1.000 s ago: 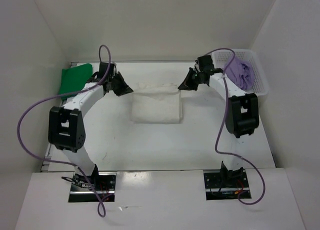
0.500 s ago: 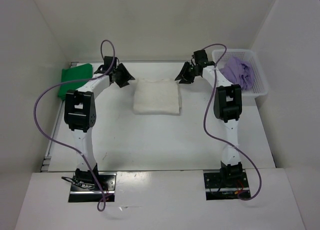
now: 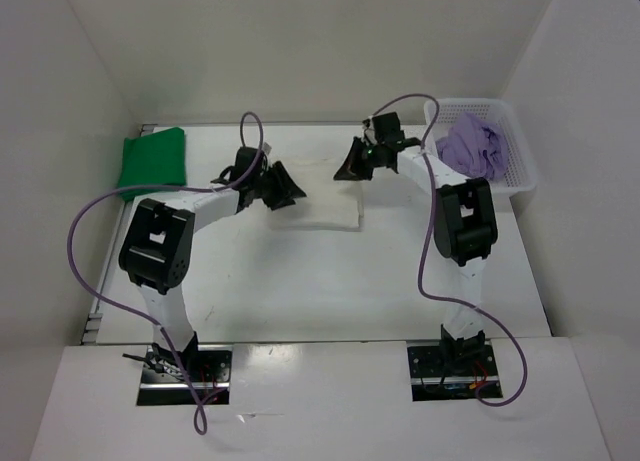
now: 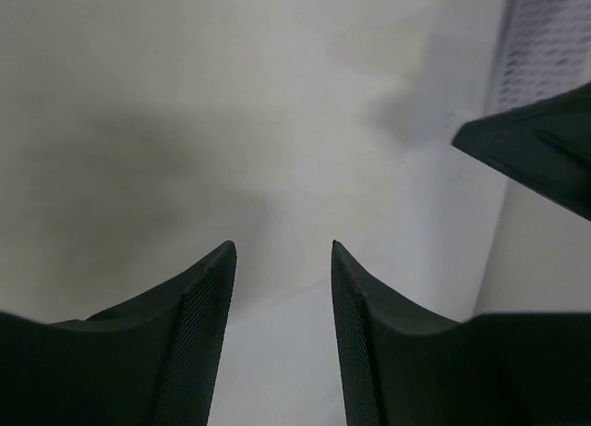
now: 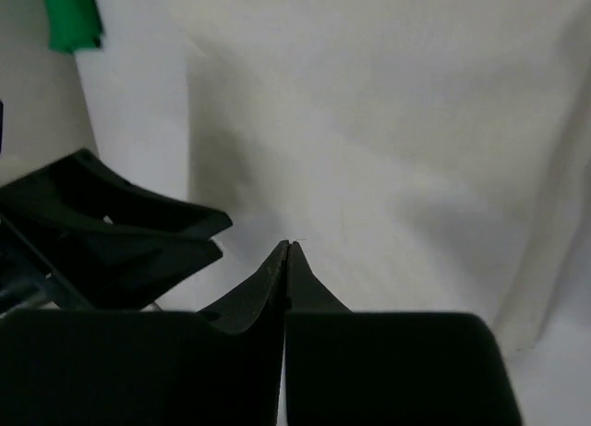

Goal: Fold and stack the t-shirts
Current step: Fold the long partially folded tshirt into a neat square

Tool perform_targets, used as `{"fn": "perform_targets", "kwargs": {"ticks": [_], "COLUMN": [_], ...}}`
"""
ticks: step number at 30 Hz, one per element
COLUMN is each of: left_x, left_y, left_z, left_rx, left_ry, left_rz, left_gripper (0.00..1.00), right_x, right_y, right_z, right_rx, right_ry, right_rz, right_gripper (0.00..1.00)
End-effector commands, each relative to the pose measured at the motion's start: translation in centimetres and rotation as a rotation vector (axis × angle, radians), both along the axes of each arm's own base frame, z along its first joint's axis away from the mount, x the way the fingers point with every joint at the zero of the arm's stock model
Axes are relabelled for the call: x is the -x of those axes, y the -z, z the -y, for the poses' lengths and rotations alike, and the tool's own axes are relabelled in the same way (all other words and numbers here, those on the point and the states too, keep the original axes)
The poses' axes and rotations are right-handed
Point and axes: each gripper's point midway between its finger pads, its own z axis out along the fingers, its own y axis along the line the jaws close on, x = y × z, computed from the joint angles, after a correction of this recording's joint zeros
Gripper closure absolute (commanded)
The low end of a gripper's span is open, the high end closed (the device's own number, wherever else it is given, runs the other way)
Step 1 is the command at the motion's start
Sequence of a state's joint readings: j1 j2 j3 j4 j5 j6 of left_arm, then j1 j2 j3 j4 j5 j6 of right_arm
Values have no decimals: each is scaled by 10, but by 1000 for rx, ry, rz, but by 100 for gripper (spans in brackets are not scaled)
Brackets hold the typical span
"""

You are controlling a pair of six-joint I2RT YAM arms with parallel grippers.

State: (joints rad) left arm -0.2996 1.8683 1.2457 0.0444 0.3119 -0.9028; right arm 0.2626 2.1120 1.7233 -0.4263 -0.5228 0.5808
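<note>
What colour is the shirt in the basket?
The shirt is lavender purple; the top external view shows it best.

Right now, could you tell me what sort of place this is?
Probably a lab robot cell: bare white enclosure walls, a white table and a white perforated plastic basket holding a lavender cloth shirt.

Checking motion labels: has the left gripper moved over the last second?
Yes. The left gripper shifted right, away from the green shirt, over the white shirt.

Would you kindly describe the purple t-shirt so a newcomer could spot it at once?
At the table's far right corner stands a white perforated basket. The purple t-shirt lies bunched inside it, unlike the green t-shirt folded at far left and the white t-shirt flat mid-table.
</note>
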Motion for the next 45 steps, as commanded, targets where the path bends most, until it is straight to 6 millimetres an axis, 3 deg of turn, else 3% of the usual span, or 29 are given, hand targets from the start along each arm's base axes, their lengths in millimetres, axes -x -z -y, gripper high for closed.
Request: {"fn": "perform_targets", "kwargs": {"ticks": [1, 2, 6, 7, 9, 10, 11, 12, 13, 15, 16, 18, 19, 20, 22, 23, 24, 26, 27, 30, 31, 33, 34, 37, 40, 45], "left_x": [7, 12, 30, 50, 68, 80, 100, 112, 118, 147, 145, 149, 132, 126, 101, 86, 75, 48, 38, 4, 0, -18, -26, -36, -43, -58], "left_y": [28, 43, 71, 88, 85, 76, 88, 87, 76, 81, 63, 54, 24, 9, -14, -36, -29, -42, -22, -2, 5, 26, 27, 57, 68, 48], "left_z": [-13, -17, -20, -19, -15, -8, -12, -11, -10, -9, -8, -15, -13, -11, -13, -6, -7, -1, 0, 0, 1, -17, -22, -47, -71, -95], "left_rx": [7, -24, -37, -39, -19, -10, -29, -20, -13, -18, -3, -37, -33, -30, -9, 17, 11, 33, 26, 18, 7, -1, 1, -25, -39, -57], "left_ry": [-5, 2, 11, 21, 29, 44, 46, 43, 41, 55, 57, 54, 43, 50, 21, 31, 19, 17, 15, 19, 27, -17, -31, -68, -116, -150], "left_rz": [-40, -63, -136, -196, -198, -193, -227, -245, -221, -267, -226, -215, -129, -98, -42, 10, -7, 42, 3, -5, -6, -34, -29, -72, -86, -29], "left_gripper": [47, 47, 48, 48, 48, 48, 48, 48, 48, 48, 48, 45, 45, 45, 44, 44, 44, 44, 44, 44, 44, 44, 44, 44, 44, 42], "right_x": [40, 45, 69, 76, 85, 103, 105, 126, 136, 154, 161, 164, 159, 156, 134, 120, 111, 88, 83, 56, 51, 31, 23, 12, 2, 7], "right_y": [30, 41, 90, 97, 98, 109, 100, 109, 111, 111, 111, 98, 88, 78, 48, 29, 29, 15, 33, 37, 54, 56, 71, 96, 96, 102], "right_z": [-27, -25, -12, -8, -1, 5, 8, 9, 7, 12, 11, 11, 10, 9, 2, -4, -5, -12, -18, -26, -28, -25, -26, -15, -9, -6], "right_rx": [-37, -32, 29, 44, 70, 80, 82, 96, 110, 133, 138, 132, 129, 125, 108, 92, 75, 46, 42, 26, 31, 26, 41, 45, 14, 35], "right_ry": [-77, -70, -43, -37, -18, -18, -11, -25, -33, -54, -63, -78, -87, -86, -85, -84, -87, -97, -119, -145, -145, -127, -119, -85, -66, -67], "right_rz": [-58, -94, -195, -219, -222, -254, -230, -267, -271, -274, -284, -268, -240, -230, -139, -91, -95, -43, -77, -72, -90, -74, -94, -139, -129, -156], "right_gripper": [100, 100, 100, 100, 100, 100, 100, 100, 100, 100, 100, 99, 99, 97, 95, 94, 94, 94, 94, 95, 97, 97, 98, 100, 100, 100]}}
